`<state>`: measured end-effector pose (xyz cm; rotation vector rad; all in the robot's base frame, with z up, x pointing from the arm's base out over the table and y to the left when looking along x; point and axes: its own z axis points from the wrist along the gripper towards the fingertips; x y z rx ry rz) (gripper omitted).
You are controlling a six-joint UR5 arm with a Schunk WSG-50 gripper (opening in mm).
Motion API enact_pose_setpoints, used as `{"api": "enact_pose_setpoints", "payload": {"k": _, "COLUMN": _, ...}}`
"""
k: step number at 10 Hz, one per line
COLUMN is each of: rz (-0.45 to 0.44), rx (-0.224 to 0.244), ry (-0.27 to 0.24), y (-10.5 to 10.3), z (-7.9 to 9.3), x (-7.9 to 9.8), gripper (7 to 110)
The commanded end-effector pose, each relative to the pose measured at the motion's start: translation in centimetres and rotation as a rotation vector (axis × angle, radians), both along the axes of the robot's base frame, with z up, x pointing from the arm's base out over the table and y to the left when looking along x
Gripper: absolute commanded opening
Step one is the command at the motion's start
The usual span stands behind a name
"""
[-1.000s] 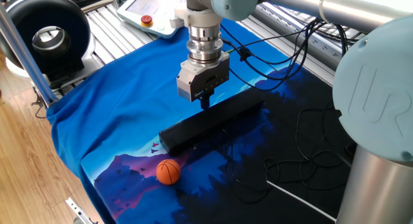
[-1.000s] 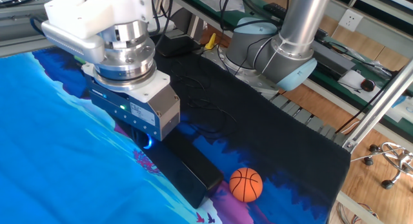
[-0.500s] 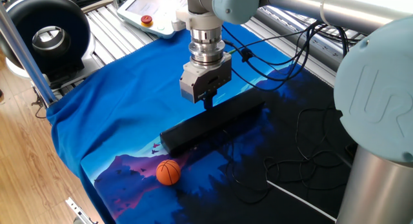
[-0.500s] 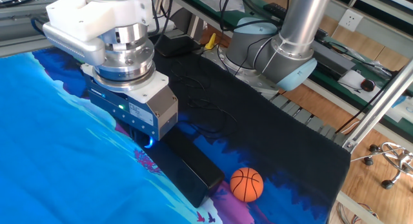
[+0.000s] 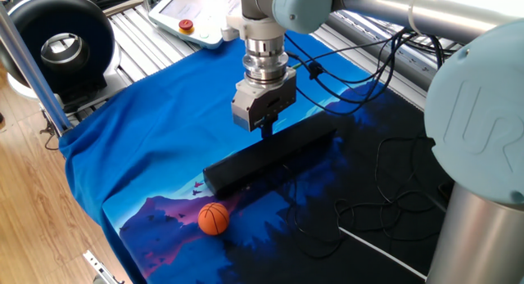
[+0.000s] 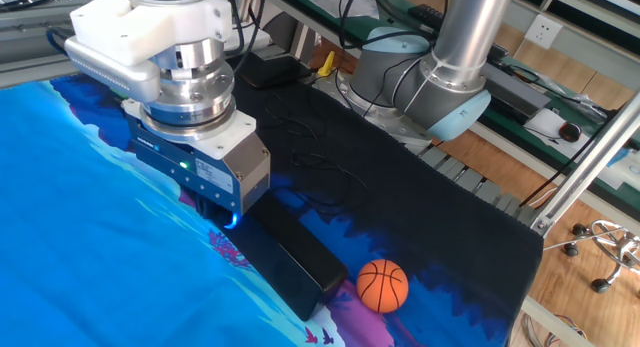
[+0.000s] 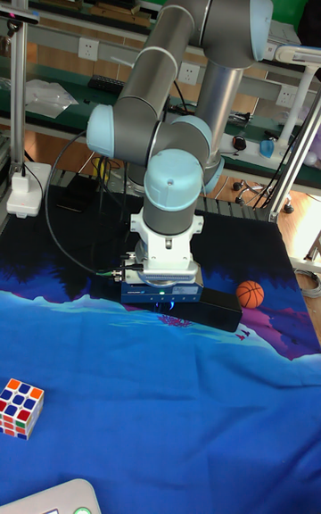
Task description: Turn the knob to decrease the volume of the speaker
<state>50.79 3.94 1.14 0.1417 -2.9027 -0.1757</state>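
The speaker is a long matte-black bar lying diagonally on the blue cloth; it also shows as speaker and speaker. My gripper points straight down over the bar's far half, its dark fingers close together with no gap showing, tips at or just above the top face. The gripper body hides the fingertips and the speaker's far part in the other fixed view, and the gripper covers the bar's left end in the tall view. No knob shows in any view.
An orange ball lies near the speaker's near end. A big round black ring device stands at the far left. Thin black cables trail over the dark cloth. A Rubik's cube sits on the cloth, and a teach pendant lies in front of it.
My gripper has slid a little along the speaker toward its far end, staying low over the bar. Speaker and ball have not moved.
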Motion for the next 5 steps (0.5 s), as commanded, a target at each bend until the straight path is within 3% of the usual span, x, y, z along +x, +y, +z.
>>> {"api": "enact_pose_setpoints", "payload": {"k": 1, "rz": -0.010, "rx": 0.026, "ry": 0.002, "y": 0.5, "z": 0.8, "x": 0.4, "gripper": 7}}
{"api": "enact_pose_setpoints", "payload": {"k": 5, "rz": -0.016, "rx": 0.027, "ry": 0.018, "y": 0.9, "z": 2.3, "x": 1.2, "gripper": 7}}
